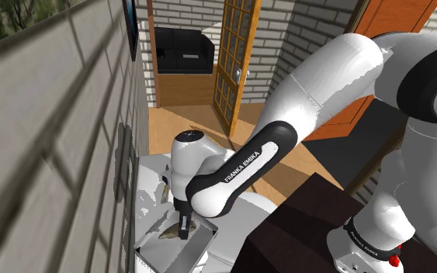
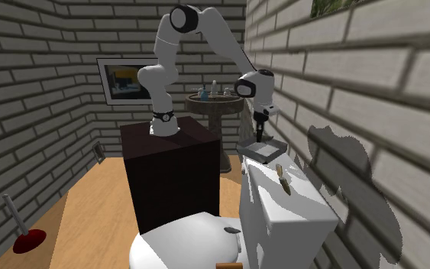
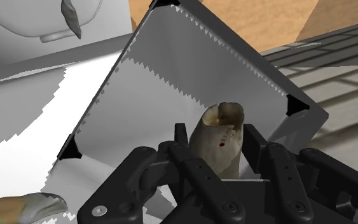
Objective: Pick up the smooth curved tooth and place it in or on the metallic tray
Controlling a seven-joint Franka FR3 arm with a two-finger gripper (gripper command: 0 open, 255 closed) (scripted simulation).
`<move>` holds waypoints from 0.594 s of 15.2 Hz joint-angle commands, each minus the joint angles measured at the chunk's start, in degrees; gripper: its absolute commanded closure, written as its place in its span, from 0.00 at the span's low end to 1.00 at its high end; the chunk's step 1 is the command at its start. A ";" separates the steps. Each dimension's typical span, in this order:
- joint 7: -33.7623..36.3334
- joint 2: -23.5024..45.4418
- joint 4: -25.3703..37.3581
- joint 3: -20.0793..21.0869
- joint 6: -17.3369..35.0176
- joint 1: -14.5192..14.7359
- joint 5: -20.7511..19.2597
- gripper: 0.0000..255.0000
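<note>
My black gripper [image 3: 215, 159] is shut on a beige, smooth curved tooth [image 3: 220, 137], which stands upright between the fingers. Right beyond it lies the square metallic tray [image 3: 190, 70] with dark corner pieces; the tooth hangs over the tray's floor. In the shoulder view the gripper [image 1: 184, 225] points down into the tray [image 1: 199, 247] on the white toilet tank lid. From the second exterior view the gripper [image 2: 259, 136] hovers just above the tray [image 2: 273, 150]. I cannot tell whether the tooth touches the floor.
Another small tooth-like piece [image 2: 282, 177] lies on the tank lid [image 2: 297, 200] further along, also seen as piece [image 1: 164, 188]. A brick wall runs close beside the tank. The dark stand [image 2: 171, 176], a pedestal sink [image 2: 217, 103] and a red plunger [image 2: 22, 233] are nearby.
</note>
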 commanded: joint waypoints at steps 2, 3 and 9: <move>-0.24 2.15 0.43 -0.01 1.75 0.13 0.01 1.00; -0.35 2.85 0.55 -0.02 2.32 0.15 0.03 1.00; -0.45 3.52 0.68 -0.02 2.85 0.17 0.03 1.00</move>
